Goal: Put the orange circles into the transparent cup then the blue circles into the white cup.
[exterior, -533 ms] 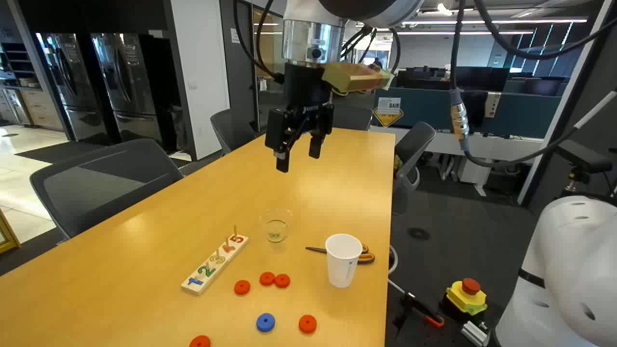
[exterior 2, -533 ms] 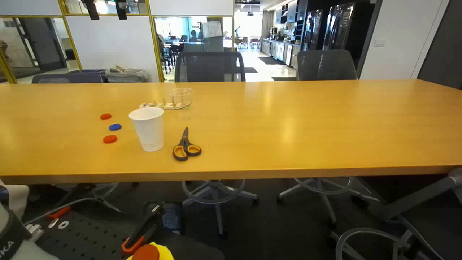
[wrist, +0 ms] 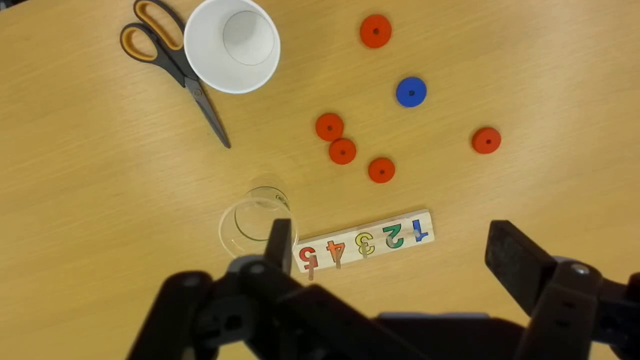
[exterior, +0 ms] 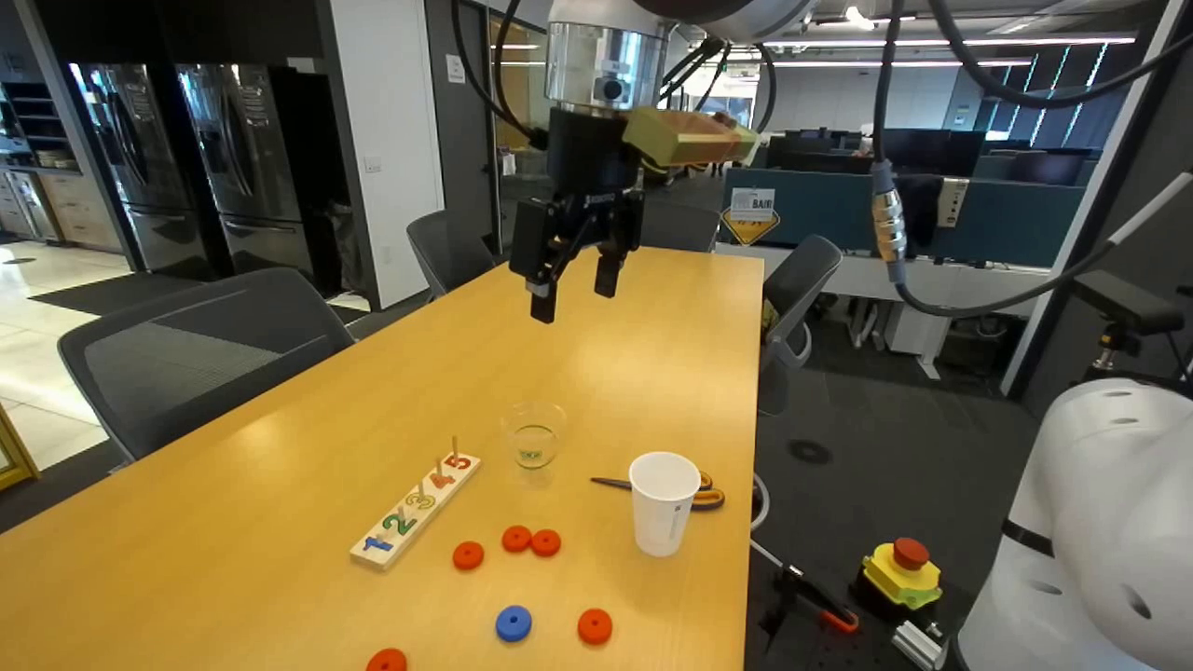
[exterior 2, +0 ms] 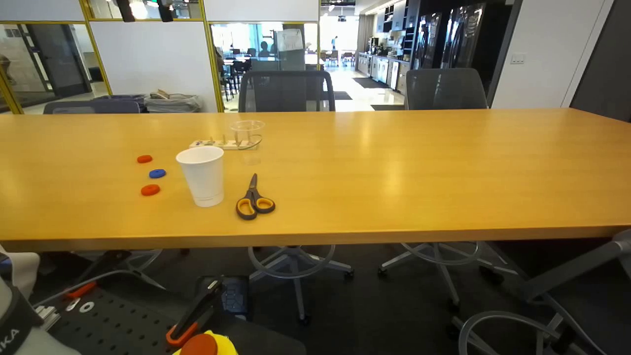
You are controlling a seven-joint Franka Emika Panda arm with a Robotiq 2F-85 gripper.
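Note:
Several orange circles lie flat on the table, among them a touching pair (wrist: 336, 140), a single one (wrist: 381, 170) and outer ones (wrist: 376, 31) (wrist: 486, 140). One blue circle (wrist: 411, 92) lies among them; it also shows in both exterior views (exterior: 514, 623) (exterior 2: 157, 173). The transparent cup (wrist: 250, 217) stands upright and empty beside the numbered board. The white cup (wrist: 232, 47) stands upright and empty; in an exterior view it (exterior 2: 201, 177) hides some orange circles. My gripper (exterior: 575, 295) is open and empty, high above the table; its fingers (wrist: 392, 237) are wide apart.
A wooden board with pegs and numbers (exterior: 417, 513) lies near the transparent cup. Scissors (exterior 2: 254, 199) lie beside the white cup, close to the table edge (exterior 2: 315, 239). Chairs (exterior: 205, 354) stand around the table.
My gripper has risen very slightly and stays open. The cups, circles, board and scissors have not moved.

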